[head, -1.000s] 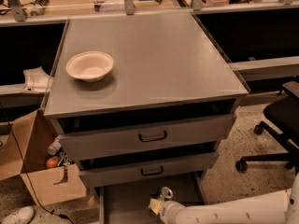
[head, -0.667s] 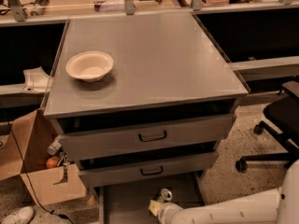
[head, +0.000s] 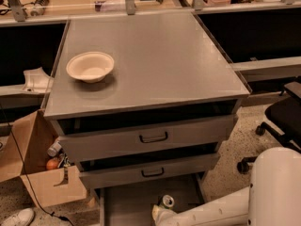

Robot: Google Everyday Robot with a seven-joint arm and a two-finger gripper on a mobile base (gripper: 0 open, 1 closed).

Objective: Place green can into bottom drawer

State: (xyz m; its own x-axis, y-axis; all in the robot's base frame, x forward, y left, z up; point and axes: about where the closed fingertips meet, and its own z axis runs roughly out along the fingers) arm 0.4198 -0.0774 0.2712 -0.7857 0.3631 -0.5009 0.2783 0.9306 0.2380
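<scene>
The green can (head: 166,201), silver top up, stands upright at the tip of my gripper (head: 159,213), low over the grey floor of the open bottom drawer (head: 127,204). The gripper is shut on the can; my white arm (head: 211,213) reaches in from the lower right and hides the can's lower part. The bottom drawer is pulled out under the two upper drawers and is cut off by the lower edge of the view.
A cream bowl (head: 90,66) sits on the grey cabinet top (head: 160,60). The two upper drawers (head: 150,138) with dark handles are slightly ajar. A cardboard box (head: 42,173) with items stands at the left. An office chair (head: 282,112) is at the right.
The gripper and the can have sunk a little toward the drawer floor. A thick white part of the arm has come into view at the lower right.
</scene>
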